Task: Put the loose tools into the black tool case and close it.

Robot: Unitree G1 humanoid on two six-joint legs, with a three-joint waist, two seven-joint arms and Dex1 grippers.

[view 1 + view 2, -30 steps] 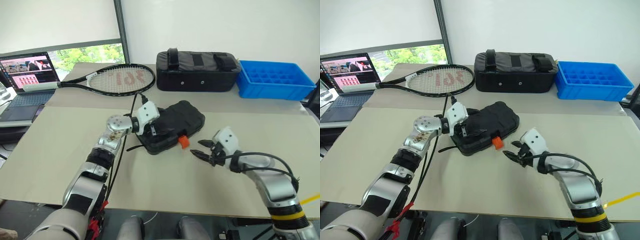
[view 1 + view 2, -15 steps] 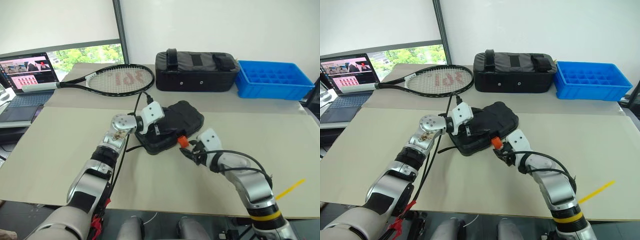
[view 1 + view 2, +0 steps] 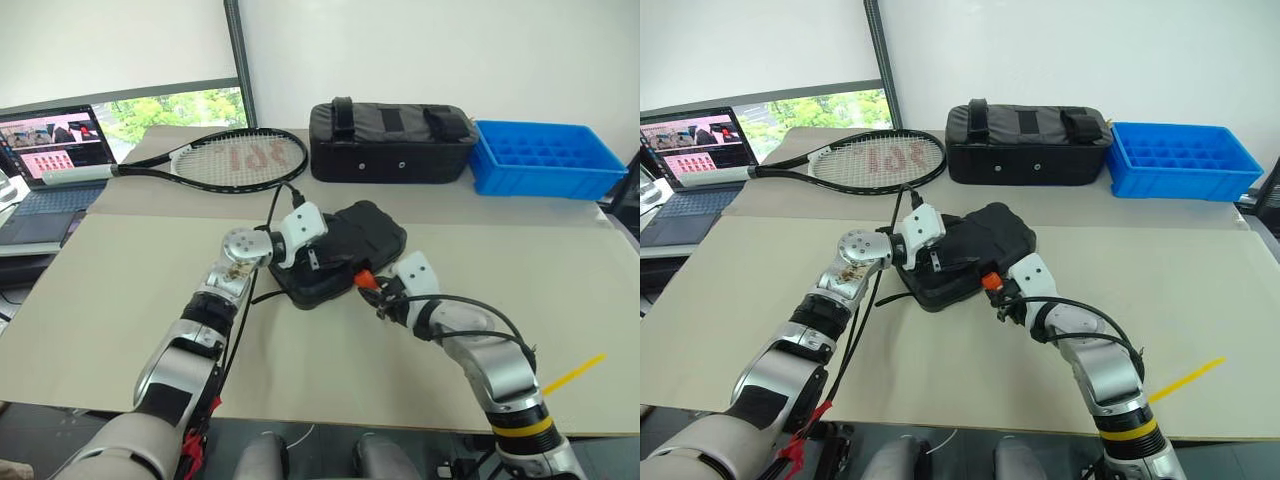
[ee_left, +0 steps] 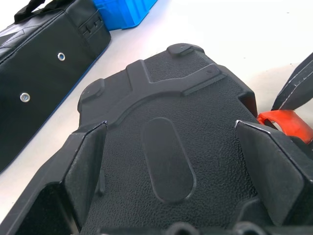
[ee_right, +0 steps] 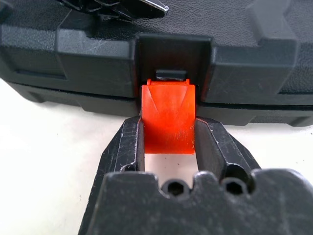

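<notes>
On the beige tabletop (image 3: 100,300), nearest to me, the right pincer (image 5: 168,142) has its two black fingers (image 5: 131,142) pressed on both sides of the one orange latch (image 5: 167,117), so it is gripping this latch. The latch hangs at the front edge of the one black tool case (image 3: 345,250), which lies with its lid down in the middle of the tabletop. The left pincer (image 4: 171,147) rests on top of the lid, and its two fingers stand wide apart, with the textured lid between them; it grips nothing. From the left wrist view, the orange latch shows at the case's edge, with one black finger of the right pincer just beside it. Behind the case, well apart, lie three other things: one tennis racket (image 3: 230,158) on the left, one black fabric bag (image 3: 392,142) with straps in the middle, and one blue plastic tray (image 3: 545,160) touching the bag's right end. At the far left stands one open laptop (image 3: 55,150), its screen lit.
</notes>
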